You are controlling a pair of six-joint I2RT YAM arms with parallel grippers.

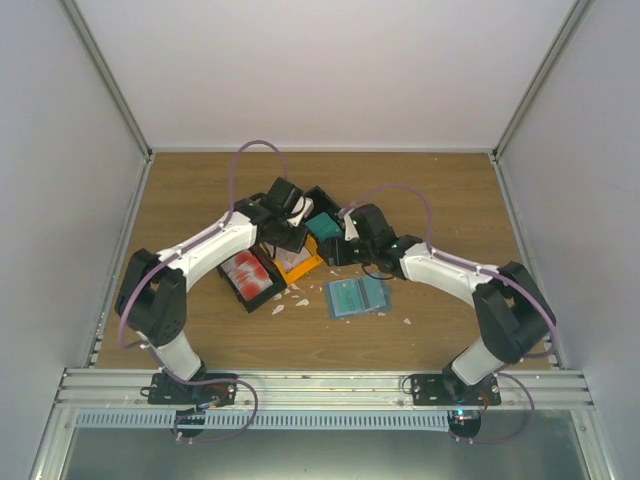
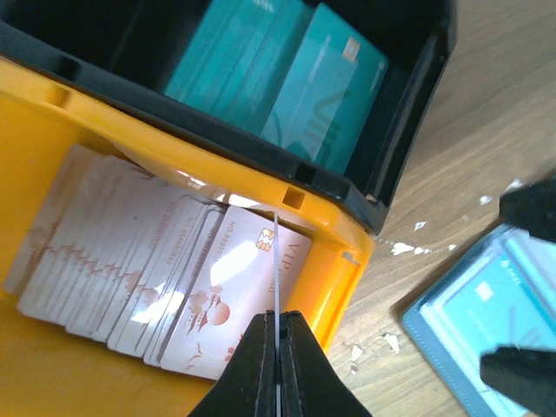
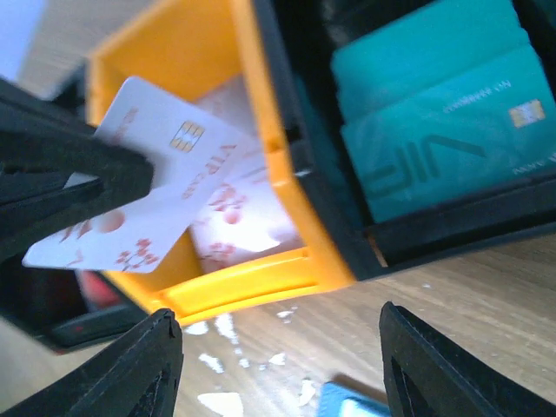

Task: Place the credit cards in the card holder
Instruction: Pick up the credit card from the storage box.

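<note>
Credit card (image 3: pixel 156 187), thin glossy rectangle

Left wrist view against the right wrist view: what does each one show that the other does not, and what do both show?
Only the left wrist view: the held card as a thin edge in the shut left claw, the whole row of white cards in the yellow bin, and the pockets of the card holder. Only the right wrist view: the held card's face, with its chip and red print. Both: the yellow bin, the teal cards in the black bin, and white scraps on the table.
</note>
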